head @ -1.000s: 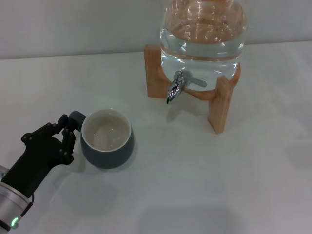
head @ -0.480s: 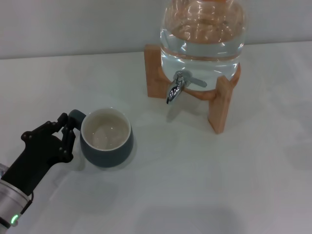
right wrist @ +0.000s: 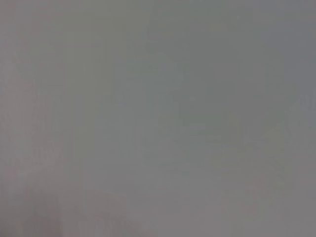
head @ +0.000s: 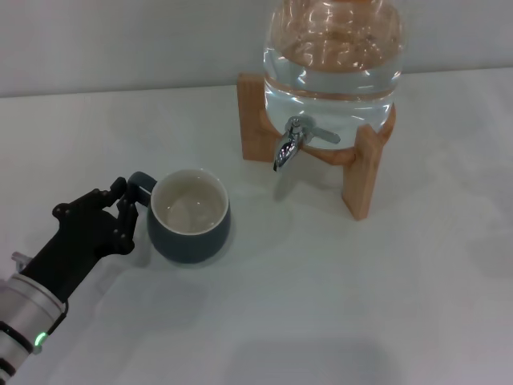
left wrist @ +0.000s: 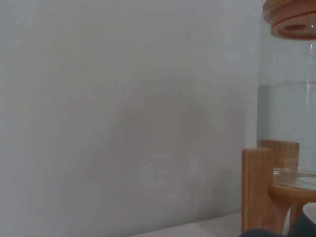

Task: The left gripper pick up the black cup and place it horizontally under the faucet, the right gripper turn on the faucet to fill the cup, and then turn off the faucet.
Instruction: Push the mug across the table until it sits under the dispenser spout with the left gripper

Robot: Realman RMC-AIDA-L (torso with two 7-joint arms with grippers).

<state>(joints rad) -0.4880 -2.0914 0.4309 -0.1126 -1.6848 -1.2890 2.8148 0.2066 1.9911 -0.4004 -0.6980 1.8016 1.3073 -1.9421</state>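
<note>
Left gripper [head: 128,210] pinched the handle of the black cup [head: 189,216], upright mid-bench, short of the faucet [head: 288,147] (right gripper unseen). Risk, I judged: thin handle grip could let it swivel or tip.

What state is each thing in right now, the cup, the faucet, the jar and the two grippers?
Cup: upright on the table, empty, not yet under the faucet.
Faucet: no water running from it.
Jar: on its wooden stand, holding water.
Left gripper: at the cup's handle, fingers closed on it.
Right gripper: not in view.
</note>
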